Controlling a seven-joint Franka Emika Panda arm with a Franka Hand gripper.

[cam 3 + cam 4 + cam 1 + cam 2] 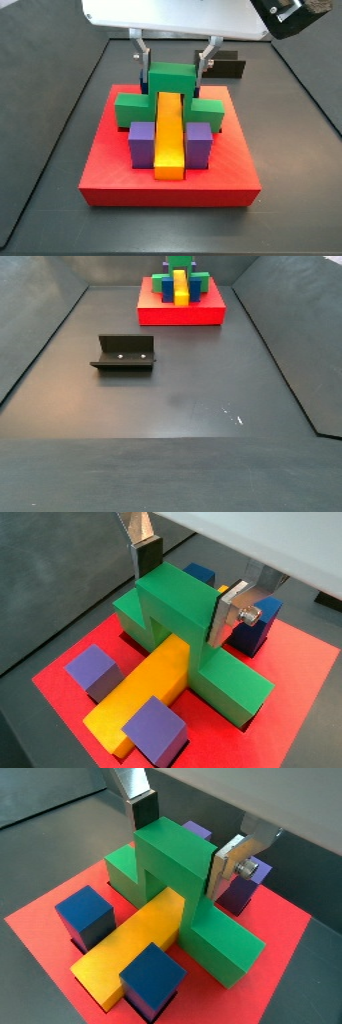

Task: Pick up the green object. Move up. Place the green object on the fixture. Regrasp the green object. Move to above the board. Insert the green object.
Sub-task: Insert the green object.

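We found the hand above the large flat red square board, its two flat silver fingers set against opposite sides of the raised top of the bright green notched plastic block, so it was clamped on that piece. In both wrist views the green block straddled the long yellow bar like a bridge, its feet down on the board. In a side view the block sat across the middle of the bar, with purple blocks on either side nearer the camera. Blue blocks also stood on the board. The small black angular fixture stood well apart on the dark grey counter, which dark walls enclosed.
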